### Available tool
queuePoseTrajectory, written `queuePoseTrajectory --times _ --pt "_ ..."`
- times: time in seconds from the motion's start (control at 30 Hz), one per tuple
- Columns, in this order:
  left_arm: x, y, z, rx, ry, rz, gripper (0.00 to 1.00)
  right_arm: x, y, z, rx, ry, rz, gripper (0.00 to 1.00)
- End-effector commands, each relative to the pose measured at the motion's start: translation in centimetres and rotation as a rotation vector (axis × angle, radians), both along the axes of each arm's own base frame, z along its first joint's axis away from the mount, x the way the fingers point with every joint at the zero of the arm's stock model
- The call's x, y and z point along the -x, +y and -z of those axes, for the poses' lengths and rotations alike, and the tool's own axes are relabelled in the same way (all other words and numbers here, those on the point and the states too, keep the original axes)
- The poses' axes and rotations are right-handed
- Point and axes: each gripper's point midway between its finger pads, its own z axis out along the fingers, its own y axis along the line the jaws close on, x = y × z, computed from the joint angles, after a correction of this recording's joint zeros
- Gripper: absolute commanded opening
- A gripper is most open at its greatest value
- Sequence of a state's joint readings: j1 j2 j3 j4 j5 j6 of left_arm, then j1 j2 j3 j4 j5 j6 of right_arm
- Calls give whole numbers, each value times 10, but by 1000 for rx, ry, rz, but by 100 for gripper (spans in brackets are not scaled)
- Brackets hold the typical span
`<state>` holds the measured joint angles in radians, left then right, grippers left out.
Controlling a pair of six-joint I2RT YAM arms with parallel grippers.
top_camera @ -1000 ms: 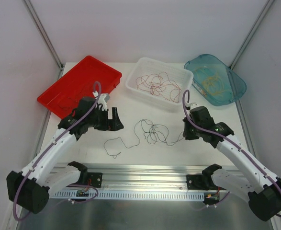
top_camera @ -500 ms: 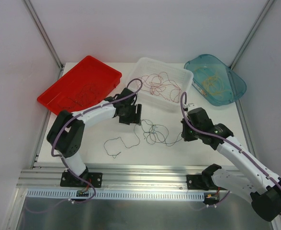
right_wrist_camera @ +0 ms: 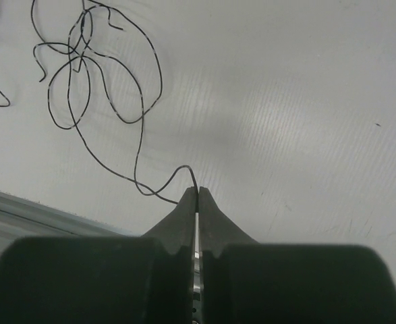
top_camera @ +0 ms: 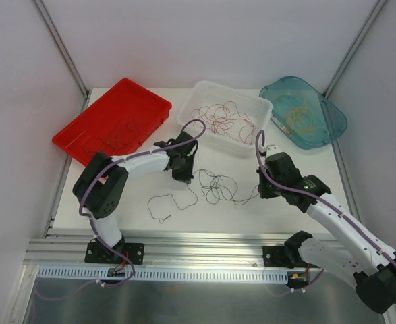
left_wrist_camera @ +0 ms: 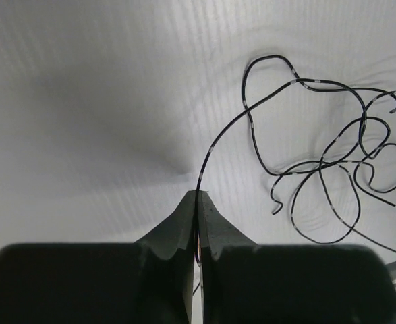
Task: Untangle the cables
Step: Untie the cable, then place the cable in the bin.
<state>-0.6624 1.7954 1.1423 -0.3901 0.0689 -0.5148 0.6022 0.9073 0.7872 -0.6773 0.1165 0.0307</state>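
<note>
A thin dark cable lies in a tangle of loops (top_camera: 218, 185) on the white table between my two grippers. My left gripper (top_camera: 186, 177) is shut on this cable at the tangle's left side. In the left wrist view the strand (left_wrist_camera: 219, 138) runs out from between the closed tips (left_wrist_camera: 198, 196) toward the loops (left_wrist_camera: 332, 169). My right gripper (top_camera: 262, 192) is shut on the cable's right end. The right wrist view shows the strand (right_wrist_camera: 137, 145) curving from the tips (right_wrist_camera: 198, 192) to the loops (right_wrist_camera: 83, 74).
A loose stretch of dark cable (top_camera: 165, 202) trails toward the front left. At the back stand a red tray (top_camera: 83, 128), a white tray (top_camera: 187, 115) holding red cables (top_camera: 218, 118), and a teal tray (top_camera: 336, 121) holding yellowish cables (top_camera: 299, 115). A metal rail (top_camera: 198, 243) runs along the near edge.
My left arm has swung from beside the red tray over to the tangle's left side, and its jaws have closed on the dark cable. The right gripper has stayed shut in place.
</note>
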Motion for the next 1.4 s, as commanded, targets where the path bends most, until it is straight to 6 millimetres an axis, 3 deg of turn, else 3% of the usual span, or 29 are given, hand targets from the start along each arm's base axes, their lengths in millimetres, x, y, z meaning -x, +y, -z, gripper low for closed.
queuePoseTrajectory --times 0.0,0.03,0.1,0.13,0.17,0.2,0.27,0.3,0.33,0.5,0.67,0.77,0.93,1.03,1.13,1.17,1.2,1.27,1.3,1.37 --pt "-2 18 -26 -19 -98 -41 0 -6 -9 -13 29 -46 50 1" --pt "-7 28 -43 -11 -145 -71 0 -7 -16 -13 57 -56 69 1" --pt "-4 48 -50 -8 -160 -117 0 -5 -26 -12 84 -50 107 1" --pt "-8 73 -65 13 -188 -186 0 -6 -31 -13 100 -57 130 1" --pt "-9 85 -73 31 -207 -221 0 -4 -38 -13 109 -52 154 1" --pt "-11 100 -98 78 -271 -267 0 -4 -41 -14 106 -51 177 1" --pt "-15 144 -111 93 -313 -388 0 -2 -54 -15 108 -51 229 1" --pt "-14 159 -133 116 -389 -425 0 -2 -58 -15 106 -53 248 1" --pt "-14 183 -140 114 -409 -480 0 -2 -61 -16 103 -53 266 1" --pt "-3 234 -180 96 -493 -574 0 -2 -86 -28 112 -64 362 1" --pt "0 247 -202 94 -548 -608 0 -3 -96 -43 100 -87 393 1" --pt "0 233 -211 162 -546 -561 0 -4 -86 -45 61 -78 344 1" --pt "3 210 -215 276 -514 -492 0 -4 -56 -28 -42 -7 252 3" --pt "2 208 -230 292 -547 -480 0 -3 -43 -22 -90 26 209 18" --pt "-4 206 -261 325 -604 -471 0 -1 -32 -21 -133 42 160 55" --pt "-9 205 -268 332 -608 -472 0 -1 -31 -21 -137 39 151 60" --pt "-13 206 -288 347 -646 -475 0 0 -29 -23 -144 36 142 65" --pt "-23 207 -301 352 -659 -486 0 0 -29 -25 -147 25 135 75" --pt "-27 208 -323 363 -704 -488 0 1 -28 -27 -156 16 126 78" --pt "-41 214 -332 348 -716 -513 0 3 -27 -29 -167 6 120 83"
